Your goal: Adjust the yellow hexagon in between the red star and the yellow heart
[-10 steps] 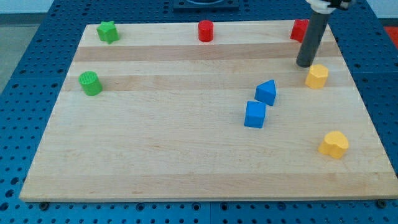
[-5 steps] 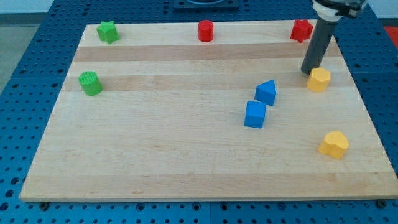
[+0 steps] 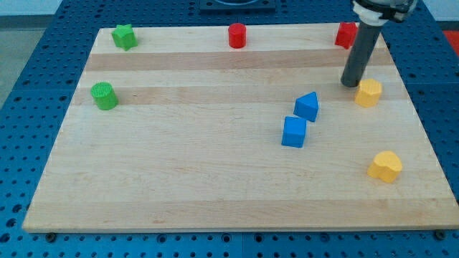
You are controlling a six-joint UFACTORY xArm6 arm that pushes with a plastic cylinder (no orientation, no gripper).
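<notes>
The yellow hexagon (image 3: 368,93) lies near the board's right edge, below the red star (image 3: 346,35) at the top right and above the yellow heart (image 3: 385,166) at the lower right. My tip (image 3: 350,83) stands just to the upper left of the hexagon, a small gap from it. The rod partly hides the red star's right side.
A blue triangular block (image 3: 308,106) and a blue cube (image 3: 294,132) sit left of the hexagon. A red cylinder (image 3: 237,35) is at the top middle. A green star (image 3: 124,36) and a green cylinder (image 3: 105,95) are at the left. The wooden board (image 3: 179,179) ends close to the hexagon's right.
My tip went down and right against the hexagon, nudging it slightly down and right, then drew back left, leaving a small gap. The other blocks have not moved.
</notes>
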